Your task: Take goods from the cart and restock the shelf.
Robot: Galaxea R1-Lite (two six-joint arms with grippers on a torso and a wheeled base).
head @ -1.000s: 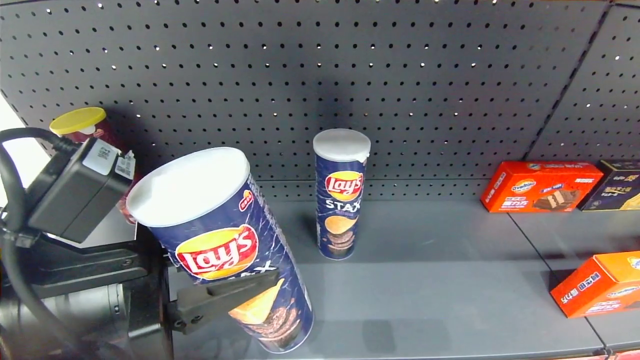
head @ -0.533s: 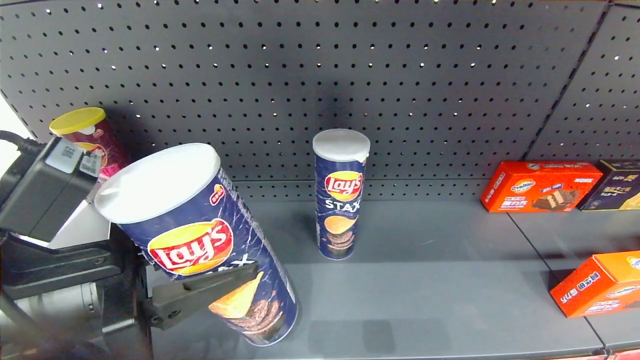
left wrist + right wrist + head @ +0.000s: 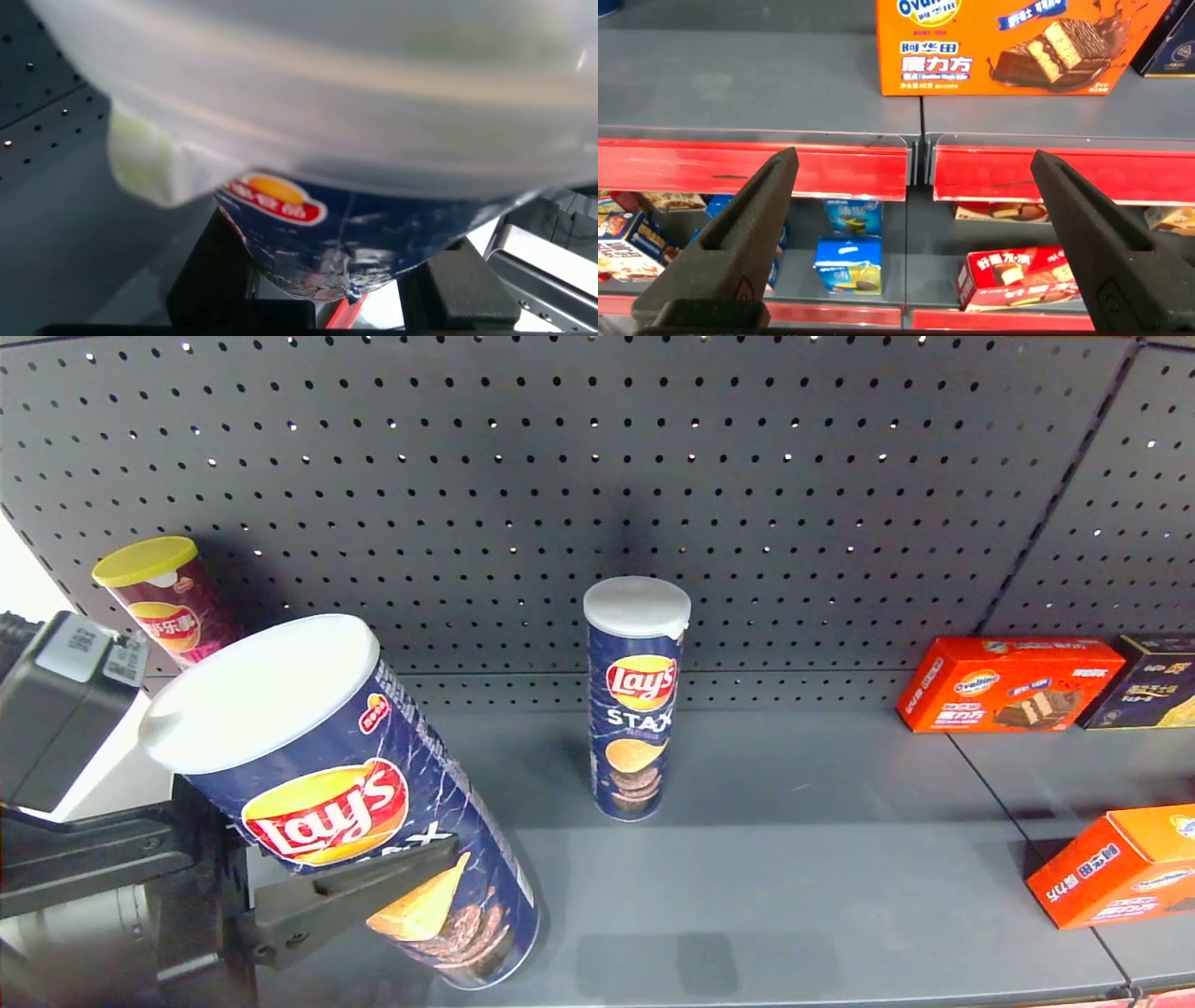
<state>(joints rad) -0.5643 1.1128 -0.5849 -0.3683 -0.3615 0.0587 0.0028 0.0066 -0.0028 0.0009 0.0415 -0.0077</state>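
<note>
My left gripper (image 3: 373,896) is shut on a dark blue chip can (image 3: 345,803) with a white lid, held tilted over the front left of the grey shelf (image 3: 794,887); its bottom is at or just above the shelf board. The same chip can (image 3: 336,233) looms close in the left wrist view, its translucent lid (image 3: 327,84) across the top. A second blue chip can (image 3: 637,695) stands upright mid-shelf near the pegboard. My right gripper (image 3: 920,233) is open in front of a lower shelf edge, holding nothing.
A maroon chip can with a yellow lid (image 3: 163,597) stands at the back left. Orange boxes (image 3: 1008,681) (image 3: 1116,873) and a dark box (image 3: 1153,691) lie on the right. Red price rails (image 3: 906,173) and lower shelves of boxed goods (image 3: 850,261) are below. Bare shelf lies between the cans and the boxes.
My left gripper has carried the tilted blue can leftward and slightly toward the shelf front, uncovering the maroon can behind it. The standing can and boxes stay put.
</note>
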